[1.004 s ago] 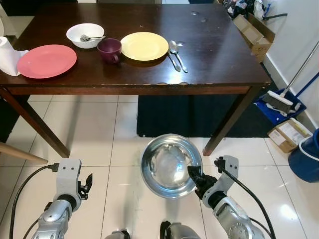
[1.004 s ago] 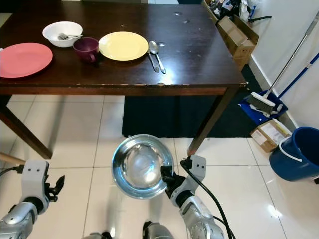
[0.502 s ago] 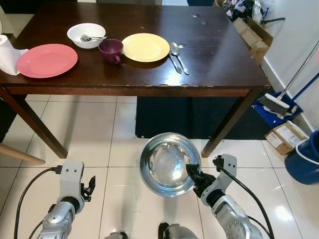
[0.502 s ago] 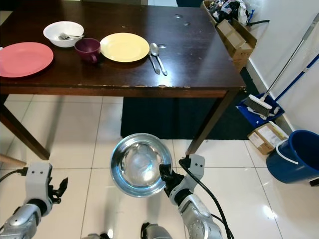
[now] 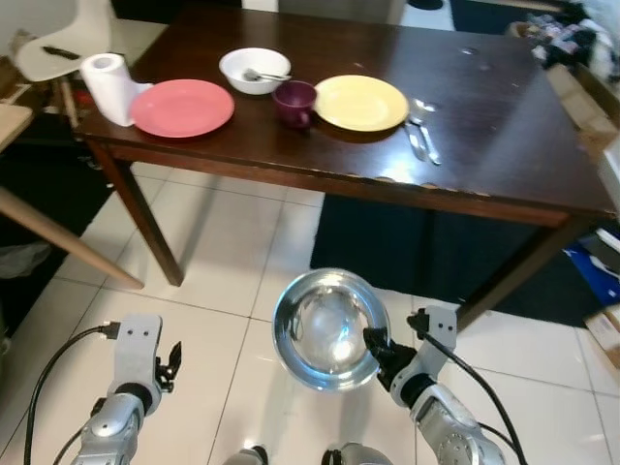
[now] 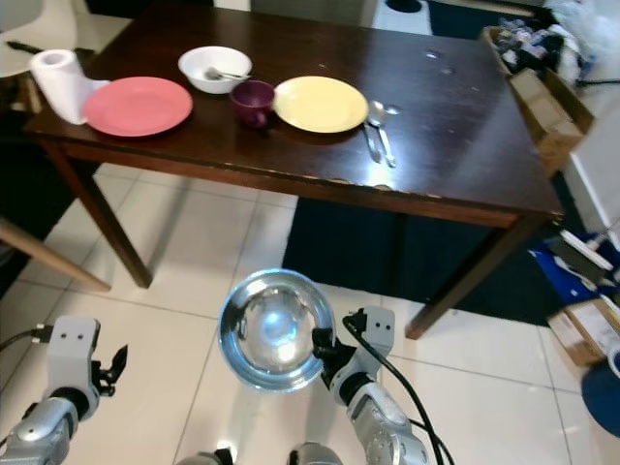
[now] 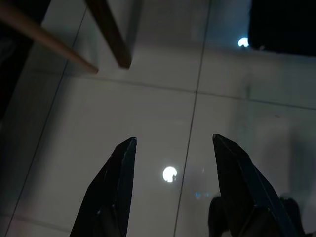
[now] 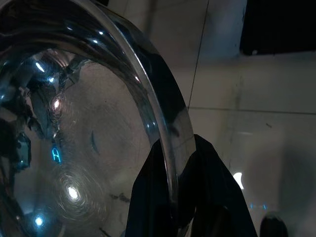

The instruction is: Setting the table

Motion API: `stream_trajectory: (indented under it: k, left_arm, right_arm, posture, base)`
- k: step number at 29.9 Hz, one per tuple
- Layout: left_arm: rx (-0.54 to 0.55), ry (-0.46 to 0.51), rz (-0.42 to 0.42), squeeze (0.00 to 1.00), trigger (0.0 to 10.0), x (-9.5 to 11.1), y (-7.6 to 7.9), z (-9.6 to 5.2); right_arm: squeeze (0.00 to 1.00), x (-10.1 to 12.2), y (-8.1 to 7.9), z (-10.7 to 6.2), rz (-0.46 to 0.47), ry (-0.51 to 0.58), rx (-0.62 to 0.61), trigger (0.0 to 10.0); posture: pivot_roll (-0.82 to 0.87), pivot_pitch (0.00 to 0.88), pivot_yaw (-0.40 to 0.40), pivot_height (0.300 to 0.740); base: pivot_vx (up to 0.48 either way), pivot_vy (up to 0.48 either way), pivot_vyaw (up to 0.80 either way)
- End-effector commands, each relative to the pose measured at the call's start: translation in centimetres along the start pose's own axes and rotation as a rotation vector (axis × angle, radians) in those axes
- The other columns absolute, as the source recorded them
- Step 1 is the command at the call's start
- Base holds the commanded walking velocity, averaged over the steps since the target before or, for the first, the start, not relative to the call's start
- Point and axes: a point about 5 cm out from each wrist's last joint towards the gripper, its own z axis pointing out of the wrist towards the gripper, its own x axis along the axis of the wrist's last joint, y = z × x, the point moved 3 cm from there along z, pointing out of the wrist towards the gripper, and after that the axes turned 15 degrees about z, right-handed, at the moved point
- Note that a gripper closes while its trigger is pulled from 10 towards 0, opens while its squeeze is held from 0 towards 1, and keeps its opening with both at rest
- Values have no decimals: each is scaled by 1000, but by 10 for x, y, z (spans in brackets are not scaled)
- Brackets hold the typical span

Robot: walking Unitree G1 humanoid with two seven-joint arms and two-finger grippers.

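A shiny steel bowl (image 5: pixel 327 327) is held low over the tiled floor, short of the table. My right gripper (image 5: pixel 373 344) is shut on its rim (image 8: pixel 170 163), one finger inside and one outside. The dark wooden table (image 5: pixel 504 126) ahead carries a pink plate (image 5: pixel 182 108), a white bowl (image 5: pixel 255 70) with a utensil in it, a purple mug (image 5: pixel 294 102), a yellow plate (image 5: pixel 360 102) and two spoons (image 5: pixel 420 136). My left gripper (image 7: pixel 173 148) hangs open over bare floor at the lower left.
A paper towel roll (image 5: pixel 109 87) stands at the table's left end. A white chair (image 5: pixel 58 39) sits behind it, and a wooden bar (image 5: pixel 58 242) crosses the left side. A dark rug (image 5: pixel 407 242) lies under the table. Cardboard boxes (image 6: pixel 542 92) line the right wall.
The camera has swung left, so the table sits further right and the chair and roll came into view. The bowl stays gripped in the same pose.
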Motion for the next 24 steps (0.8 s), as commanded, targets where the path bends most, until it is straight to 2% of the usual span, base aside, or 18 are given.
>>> stream_trajectory:
  k: [1,24]
  left_arm:
    - [-1,-26,6,376,10000,-9,1,-3]
    - [-7,-18,24,384,10000,-10,3,-1]
  right_arm:
    - [0,-5,0,-1,-2,-11,13,10000]
    - [0,-10,-1,1,-18,-13,18,10000]
  posture:
    - [-113,86,4,740]
    - [-113,79,9,740]
  base:
    - [0,0,775]
    - [0,0,774]
